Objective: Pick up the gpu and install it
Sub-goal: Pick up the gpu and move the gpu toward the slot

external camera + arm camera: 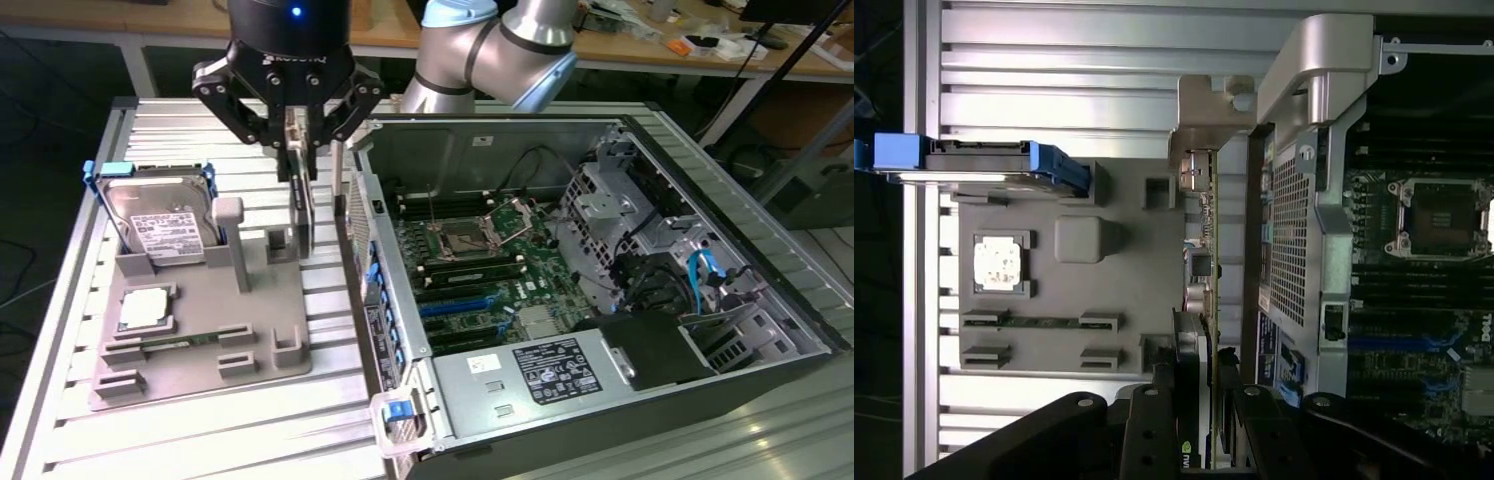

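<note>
The gpu (303, 215) is a thin dark card with a silvery metal edge. It hangs upright and edge-on under my gripper (306, 150), which is shut on its upper edge. It sits over the right side of the grey holder (200, 350), close to the outer wall of the open computer case (534, 260). In the wrist view the gpu (1206, 250) runs as a narrow strip between holder and case, its metal bracket (1209, 110) at the far end. My gripper (1202, 350) clamps it from both sides.
A silver hard drive (158, 225) with blue handles stands in the holder. A small square CPU chip (144, 310) lies in front of it. Inside the case, the motherboard (481, 265) lies exposed. A ribbed metal table (80, 400) carries everything.
</note>
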You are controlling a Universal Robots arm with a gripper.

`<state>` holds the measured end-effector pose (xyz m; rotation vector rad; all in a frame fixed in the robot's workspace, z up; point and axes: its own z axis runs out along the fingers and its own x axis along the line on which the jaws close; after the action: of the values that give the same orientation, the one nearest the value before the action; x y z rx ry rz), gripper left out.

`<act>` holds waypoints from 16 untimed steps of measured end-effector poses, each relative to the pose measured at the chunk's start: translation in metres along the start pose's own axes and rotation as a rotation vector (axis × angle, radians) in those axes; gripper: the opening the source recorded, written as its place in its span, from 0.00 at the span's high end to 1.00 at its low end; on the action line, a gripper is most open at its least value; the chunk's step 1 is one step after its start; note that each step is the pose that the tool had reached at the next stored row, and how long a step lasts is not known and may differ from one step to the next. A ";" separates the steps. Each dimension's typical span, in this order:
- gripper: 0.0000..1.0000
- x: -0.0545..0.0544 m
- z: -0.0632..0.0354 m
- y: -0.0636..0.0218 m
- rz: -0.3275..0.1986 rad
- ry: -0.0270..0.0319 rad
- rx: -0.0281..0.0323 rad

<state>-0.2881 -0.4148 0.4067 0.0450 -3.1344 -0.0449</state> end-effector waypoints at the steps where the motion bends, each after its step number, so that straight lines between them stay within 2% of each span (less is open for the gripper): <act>1: 0.73 -0.002 -0.0001 -0.0001 0.000 -0.0004 0.0002; 9: 0.73 -0.018 -0.0035 -0.0004 0.000 -0.0013 0.0004; 16: 0.73 -0.032 -0.0080 -0.0007 0.000 -0.0009 0.0106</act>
<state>-0.2560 -0.4147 0.4144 0.0450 -3.1357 -0.0284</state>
